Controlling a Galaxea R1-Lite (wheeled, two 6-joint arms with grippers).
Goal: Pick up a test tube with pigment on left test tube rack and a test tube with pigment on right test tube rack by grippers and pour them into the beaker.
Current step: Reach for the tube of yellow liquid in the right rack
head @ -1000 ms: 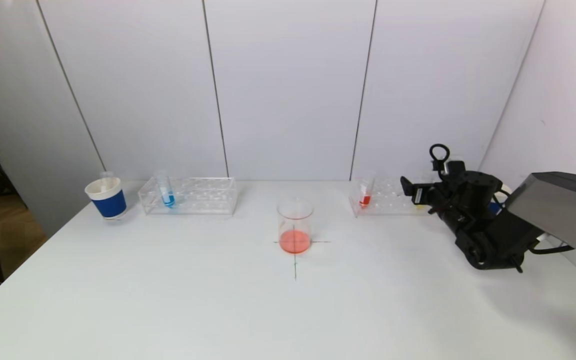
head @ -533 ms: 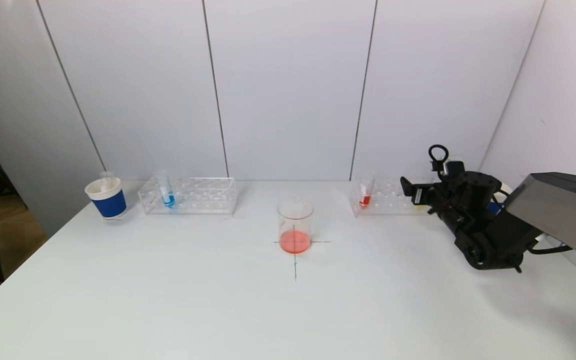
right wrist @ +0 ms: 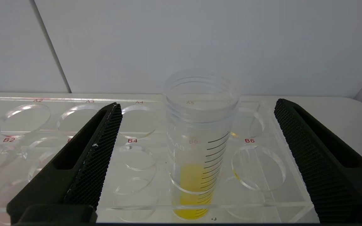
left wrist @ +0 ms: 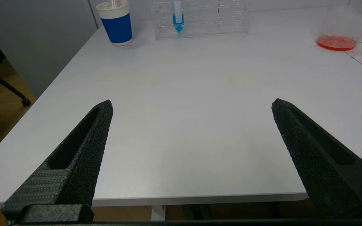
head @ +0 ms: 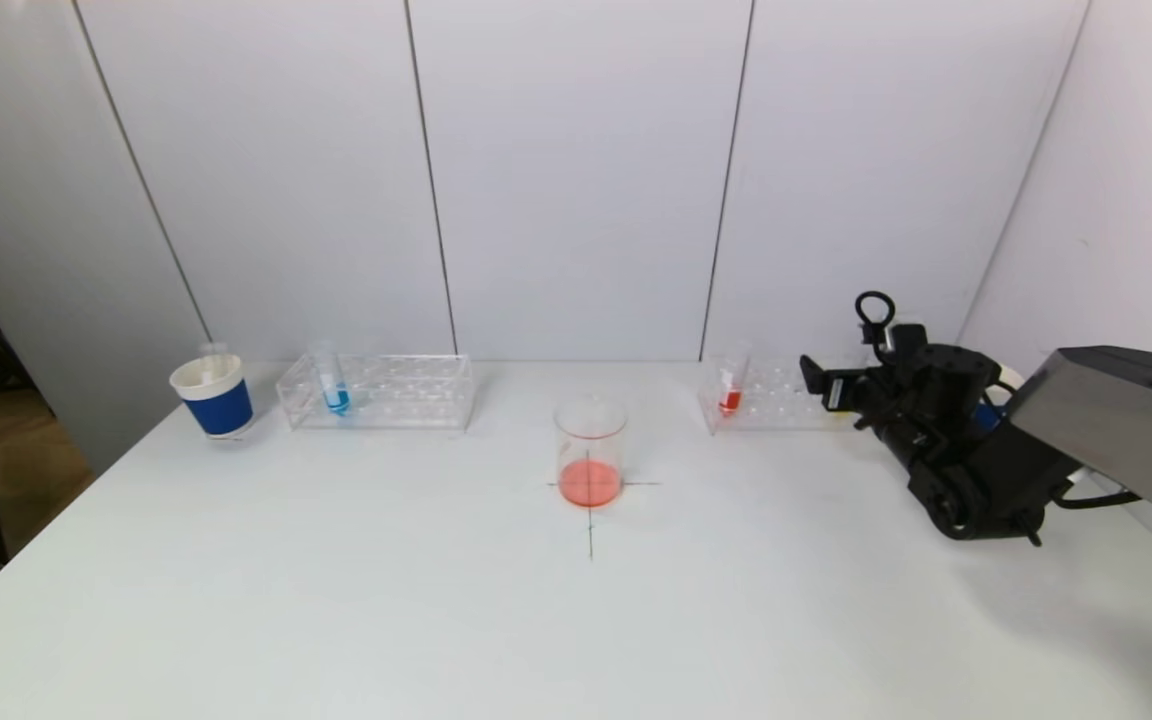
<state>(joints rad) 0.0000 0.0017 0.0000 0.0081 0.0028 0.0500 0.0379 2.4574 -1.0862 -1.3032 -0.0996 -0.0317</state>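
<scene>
While spread wide at right rack (head: pixel 771 400) by tabletop's (head: pixel 436 600) far-right edge, right hand (right wrist: pixel 196 108) straddles yellow-pigment tube (right wrist: pixel 200 141), untouched. Left hand (left wrist: pixel 192 105) spread, empty, off near edge. Beaker (head: pixel 590 450) mid-tabletop.

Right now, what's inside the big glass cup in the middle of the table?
The beaker holds a shallow layer of orange-red liquid at the bottom; the rest looks empty. A cross marked on the table runs under it, partly hidden by the liquid.
</scene>
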